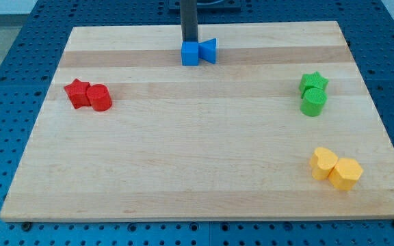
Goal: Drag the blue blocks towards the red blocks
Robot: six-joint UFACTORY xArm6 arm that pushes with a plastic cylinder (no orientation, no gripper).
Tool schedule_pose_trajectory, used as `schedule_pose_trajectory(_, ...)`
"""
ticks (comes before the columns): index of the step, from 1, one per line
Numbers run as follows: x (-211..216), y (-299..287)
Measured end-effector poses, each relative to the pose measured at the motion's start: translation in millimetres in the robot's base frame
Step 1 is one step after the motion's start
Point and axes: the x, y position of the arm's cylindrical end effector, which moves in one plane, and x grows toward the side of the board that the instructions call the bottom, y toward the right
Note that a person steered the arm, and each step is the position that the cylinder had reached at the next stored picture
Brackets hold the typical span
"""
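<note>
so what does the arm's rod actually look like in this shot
Only the rod shows: a straight, dark grey to black bar with a plain, smooth surface, entering from the view's top edge. No cables, markings or labels are visible on it. My tip ends just behind the blue cube, at the view's top side of it, with the other blue block alongside.

a light wooden board (197,171) holds a blue cube (190,53) touching a blue triangular block (209,50), a red star (77,92) touching a red cylinder (100,98), a green star (313,82) touching a green cylinder (313,103), and a yellow heart (323,163) touching a yellow hexagon (346,173).
</note>
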Motion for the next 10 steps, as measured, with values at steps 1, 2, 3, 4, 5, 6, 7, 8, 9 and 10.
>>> schedule_pose_trajectory(1,0,13)
schedule_pose_trajectory(2,4,63)
schedule_pose_trajectory(3,4,66)
schedule_pose_trajectory(4,4,61)
schedule_pose_trajectory(5,14,36)
schedule_pose_trajectory(6,34,22)
schedule_pose_trajectory(7,45,22)
schedule_pose_trajectory(8,49,22)
schedule_pose_trajectory(9,35,24)
schedule_pose_trajectory(10,6,40)
